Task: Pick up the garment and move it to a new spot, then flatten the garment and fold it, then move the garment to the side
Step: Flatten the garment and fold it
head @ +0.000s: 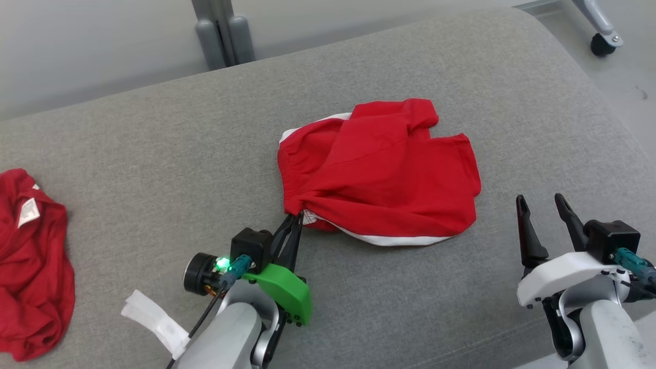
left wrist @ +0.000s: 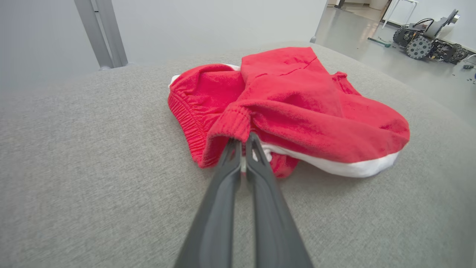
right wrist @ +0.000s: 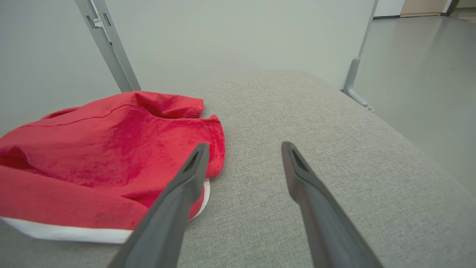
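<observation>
**Left gripper [head: 296, 216] closed on a corner of the garment [head: 379, 169]**

Left gripper [left wrist: 243, 143]: its two fingers [left wrist: 227, 178] are pressed together. Their tips pinch the gathered elastic waistband at the garment's near left corner, and the fabric bunches toward the pinch.

Right gripper [head: 539, 200]: its two fingers are spread wide and hold nothing. It sits near the garment's right edge, over the bare grey cushion [head: 154, 154]. In the right wrist view its left finger [right wrist: 186, 178] overlaps the white hem; whether it touches cannot be told.

Garment [left wrist: 297, 108], count one: red with a white band along the near hem. It lies crumpled and partly lapped over itself on the middle of the cushion.

Red cloth [head: 31, 266], count one: it carries a white label and lies heaped at the cushion's left edge, well apart from the garment.

White strip [head: 154, 318], count one: it lies beside the left forearm.

Beyond the cushion's far edge:
- Grey posts [head: 223, 36], count two, standing side by side.
- Caster [head: 602, 45], count one, on the floor at far right.
- Small wheeled machine [left wrist: 424, 39], count one, on the distant floor.
</observation>
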